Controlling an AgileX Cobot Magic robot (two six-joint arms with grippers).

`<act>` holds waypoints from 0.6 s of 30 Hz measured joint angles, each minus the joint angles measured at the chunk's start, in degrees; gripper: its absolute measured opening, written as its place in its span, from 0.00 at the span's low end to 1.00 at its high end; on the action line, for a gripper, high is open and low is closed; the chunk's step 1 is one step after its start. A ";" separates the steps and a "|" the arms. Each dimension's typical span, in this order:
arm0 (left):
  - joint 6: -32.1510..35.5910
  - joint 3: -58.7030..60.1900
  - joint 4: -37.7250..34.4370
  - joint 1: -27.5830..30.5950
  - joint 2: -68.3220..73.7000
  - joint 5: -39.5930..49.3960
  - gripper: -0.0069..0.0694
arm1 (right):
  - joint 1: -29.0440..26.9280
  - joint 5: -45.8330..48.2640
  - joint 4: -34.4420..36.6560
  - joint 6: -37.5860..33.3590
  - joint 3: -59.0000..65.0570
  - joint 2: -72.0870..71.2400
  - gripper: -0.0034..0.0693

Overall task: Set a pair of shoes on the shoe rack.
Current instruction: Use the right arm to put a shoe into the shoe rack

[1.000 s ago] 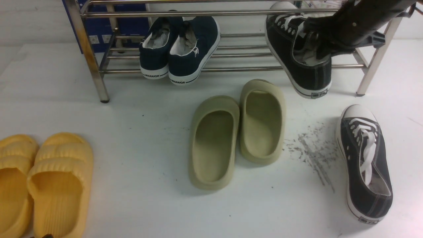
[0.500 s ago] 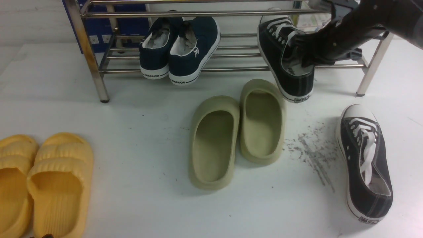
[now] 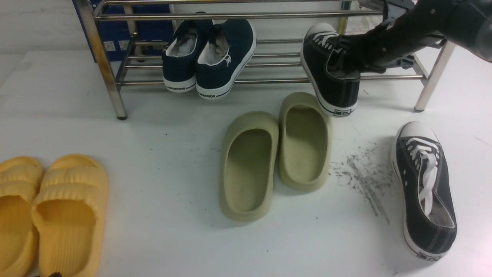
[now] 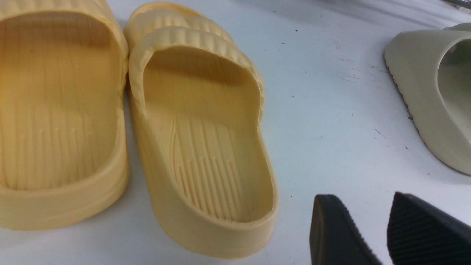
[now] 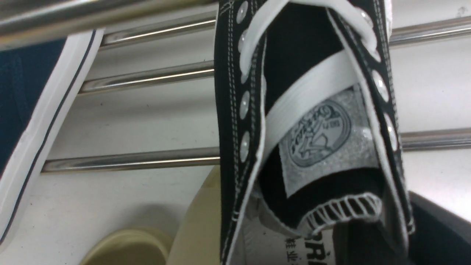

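Observation:
My right gripper (image 3: 348, 57) is opening around the side wall of one black canvas sneaker (image 3: 330, 73), one finger inside it and one outside. The sneaker's toe lies on the shoe rack's lower bars (image 3: 276, 54) and its heel hangs over the front bar. The right wrist view shows its tongue and laces (image 5: 312, 121) close up, over the rack bars (image 5: 132, 158). The second black sneaker (image 3: 424, 188) lies on the white floor at the right. My left gripper (image 4: 371, 224) is open and empty above the floor, beside a yellow slipper (image 4: 198, 143).
Navy WARRIOR sneakers (image 3: 209, 54) sit on the rack's lower shelf at the left. Olive-beige slippers (image 3: 276, 154) lie just in front of the rack, close under the racked black sneaker's heel. Yellow slippers (image 3: 50, 215) lie at the front left. A rack leg (image 3: 432, 80) stands at the right.
My right gripper has carried the black sneaker leftward and down onto the rack's lower bars; its toe dropped from near the top bar. The left arm has not moved.

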 joint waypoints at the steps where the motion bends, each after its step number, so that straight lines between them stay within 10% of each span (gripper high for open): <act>1: 0.00 0.00 0.00 0.00 0.00 0.00 0.40 | 0.00 0.00 0.00 0.00 0.00 -0.26 0.38; 12: 0.00 0.00 0.00 0.00 0.00 0.00 0.40 | 0.00 14.77 -1.01 -4.23 -0.25 -11.96 0.46; 18: 0.00 0.00 0.00 0.00 0.00 0.00 0.40 | 0.00 30.76 -0.67 -11.06 1.59 -15.20 0.28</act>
